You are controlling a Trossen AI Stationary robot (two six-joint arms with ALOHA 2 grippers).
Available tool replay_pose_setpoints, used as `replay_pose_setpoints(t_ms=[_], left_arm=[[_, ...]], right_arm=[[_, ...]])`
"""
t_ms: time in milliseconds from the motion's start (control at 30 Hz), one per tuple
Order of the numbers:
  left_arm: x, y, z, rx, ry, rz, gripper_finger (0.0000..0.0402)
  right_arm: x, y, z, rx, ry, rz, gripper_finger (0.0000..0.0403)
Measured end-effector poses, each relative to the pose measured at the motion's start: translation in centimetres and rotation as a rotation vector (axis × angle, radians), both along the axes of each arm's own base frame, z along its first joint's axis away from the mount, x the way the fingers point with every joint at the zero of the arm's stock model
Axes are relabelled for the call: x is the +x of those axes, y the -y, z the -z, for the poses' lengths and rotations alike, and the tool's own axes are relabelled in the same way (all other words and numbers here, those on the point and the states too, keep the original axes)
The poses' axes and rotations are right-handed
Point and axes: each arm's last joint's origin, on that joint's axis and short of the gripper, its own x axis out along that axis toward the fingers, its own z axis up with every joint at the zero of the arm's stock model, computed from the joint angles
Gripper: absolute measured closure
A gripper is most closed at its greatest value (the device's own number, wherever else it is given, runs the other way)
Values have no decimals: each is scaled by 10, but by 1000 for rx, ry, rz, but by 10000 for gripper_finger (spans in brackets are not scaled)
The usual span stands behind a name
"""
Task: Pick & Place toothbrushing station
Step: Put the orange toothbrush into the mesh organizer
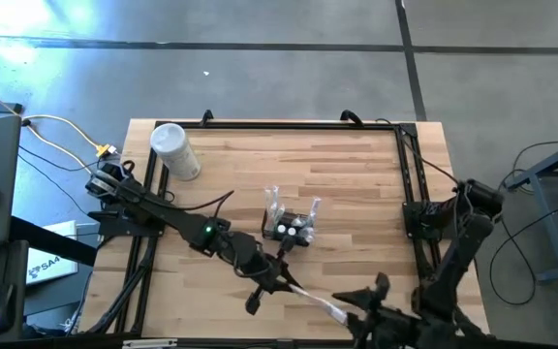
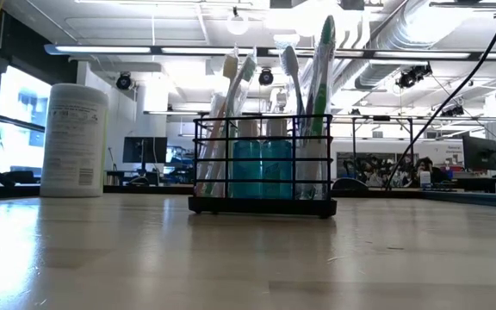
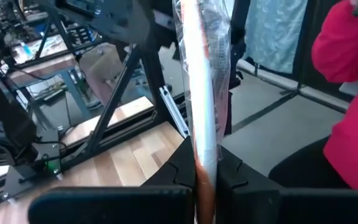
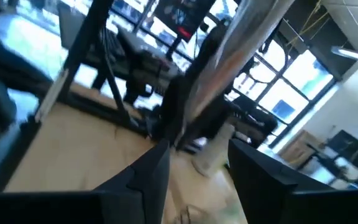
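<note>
While the toothbrushing station (image 1: 291,227) stands upright near the middle of the wooden table (image 1: 356,184), just beyond the left gripper (image 1: 284,283), the task appears to be only partly complete. In the low view the station (image 2: 262,164) is a black wire holder that already carries several toothbrushes (image 2: 231,112) and blue-tinted bottles (image 2: 261,168), so some items look to be loaded. The left gripper is pressed together on a wrapped toothbrush (image 1: 318,305); the left wrist view shows this wrapped toothbrush (image 3: 202,106) pinched between its fingers (image 3: 232,177) and running away from them. The far end of that toothbrush reaches toward the right gripper (image 1: 371,301), which sits at the near table edge, just beside the left gripper and on the side away from the station. In the right wrist view the right gripper (image 4: 197,165) has its fingers (image 4: 151,171) spread, with the wrapped item passing beyond their tips; whether they touch it cannot be told. Judged from this, the held toothbrush is not yet in the station, and carrying it over and inserting it remains to be done. A white cylindrical container (image 1: 175,150) stands well apart from both grippers, beyond the station
</note>
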Motion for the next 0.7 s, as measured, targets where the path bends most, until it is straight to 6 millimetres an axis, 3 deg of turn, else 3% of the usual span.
replay_pose_setpoints(t_ms=[267, 700], left_arm=[[-2, 3, 1, 3, -9, 5, 395], [-2, 3, 3, 12, -25, 11, 395]], right_arm=[[28, 20, -19, 104, 102, 36, 247], [30, 20, -29, 128, 176, -98, 247]])
